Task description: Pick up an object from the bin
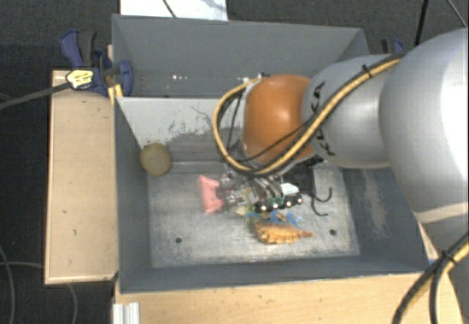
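Down in the grey bin (176, 238), the hand (245, 198) hangs beside a pink piece (210, 193) lying lengthwise back-to-front; its grip I can't tell.

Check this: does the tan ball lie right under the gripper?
No, the tan ball rests by the bin's left wall, apart from the gripper, which hangs beside a pink thing.

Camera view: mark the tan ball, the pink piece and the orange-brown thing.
tan ball (155, 159), camera view, middle of its round top.
pink piece (210, 194), camera view, its middle.
orange-brown thing (279, 234), camera view, middle of its body.
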Robot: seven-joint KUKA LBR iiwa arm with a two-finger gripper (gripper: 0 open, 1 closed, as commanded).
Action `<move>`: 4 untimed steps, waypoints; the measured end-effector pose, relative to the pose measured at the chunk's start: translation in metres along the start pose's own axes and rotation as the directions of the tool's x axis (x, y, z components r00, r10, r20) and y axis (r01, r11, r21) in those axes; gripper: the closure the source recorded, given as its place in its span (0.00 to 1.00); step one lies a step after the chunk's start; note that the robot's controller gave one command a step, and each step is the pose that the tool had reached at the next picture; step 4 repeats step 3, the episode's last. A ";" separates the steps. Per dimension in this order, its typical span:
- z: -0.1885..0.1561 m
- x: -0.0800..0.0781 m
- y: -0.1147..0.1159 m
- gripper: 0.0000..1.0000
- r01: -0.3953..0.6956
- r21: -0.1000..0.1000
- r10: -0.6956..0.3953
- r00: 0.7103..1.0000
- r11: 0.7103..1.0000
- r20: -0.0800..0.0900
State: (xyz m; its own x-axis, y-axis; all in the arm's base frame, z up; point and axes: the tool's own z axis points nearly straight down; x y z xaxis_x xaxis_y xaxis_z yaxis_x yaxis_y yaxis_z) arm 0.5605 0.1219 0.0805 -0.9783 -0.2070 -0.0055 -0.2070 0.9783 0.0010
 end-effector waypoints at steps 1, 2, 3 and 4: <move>-0.037 0.004 -0.005 1.00 0.004 0.000 -0.004 1.000 1.000 -0.013; -0.099 0.002 0.008 1.00 0.025 0.001 -0.025 1.000 1.000 -0.008; -0.158 -0.001 0.006 1.00 0.070 -0.001 -0.070 0.998 0.998 -0.006; -0.158 -0.001 0.006 1.00 0.070 -0.001 -0.070 0.998 0.998 -0.006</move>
